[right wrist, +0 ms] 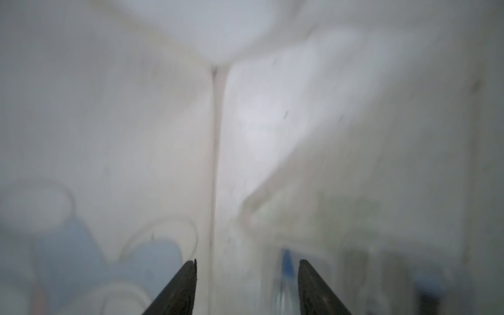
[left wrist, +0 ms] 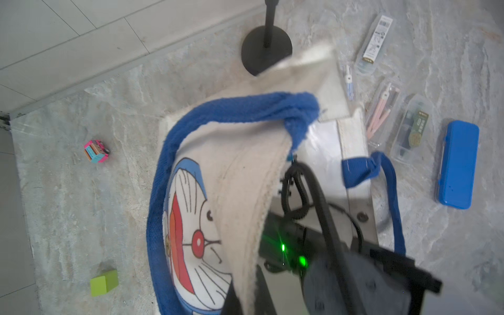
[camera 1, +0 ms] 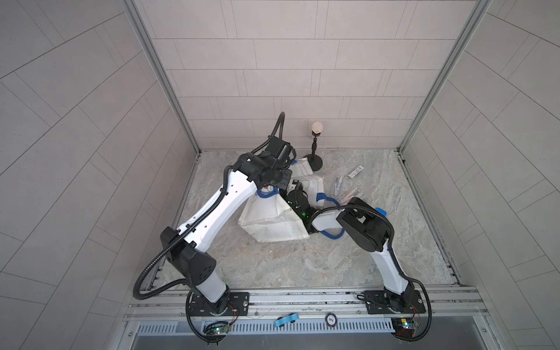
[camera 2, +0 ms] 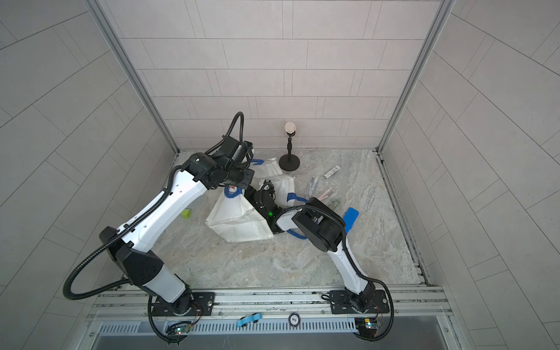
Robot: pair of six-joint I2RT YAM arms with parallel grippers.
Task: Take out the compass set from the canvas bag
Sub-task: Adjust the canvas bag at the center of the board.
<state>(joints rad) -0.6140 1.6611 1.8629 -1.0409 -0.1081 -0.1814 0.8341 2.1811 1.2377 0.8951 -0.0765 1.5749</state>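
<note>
The right hand (right wrist: 247, 262) is buried in the canvas bag (camera 1: 272, 224), out of sight in both top views. Its wrist view gives only pale blur: bluish shapes beside the fingertips (right wrist: 185, 281) cannot be named. Print on the clear case (left wrist: 373, 43) nearest the far edge of the counter (camera 1: 272, 266) is too small to read.

a grey and cream marbled bench (camera 1: 272, 266) fills the floor of a tiled booth. a white canvas bag (camera 1: 269, 224) with blue handles rests near its middle, with one edge raised off the surface. just behind the bag, by the back wall, a black stand (camera 1: 313, 162) sits on a round base. on the right arm's side of the bag, close together, lie a slim clear pack (left wrist: 375, 45), a clear case with a blue and white compass (left wrist: 348, 81), a clear case with a pink compass (left wrist: 381, 114), a clear box with a green label (left wrist: 411, 128) and a solid blue case (left wrist: 459, 165). on the left arm's side of the bag lie a green block (camera 2: 186, 214) and, nearer the back wall, a small pink and teal toy (left wrist: 96, 151).
</note>
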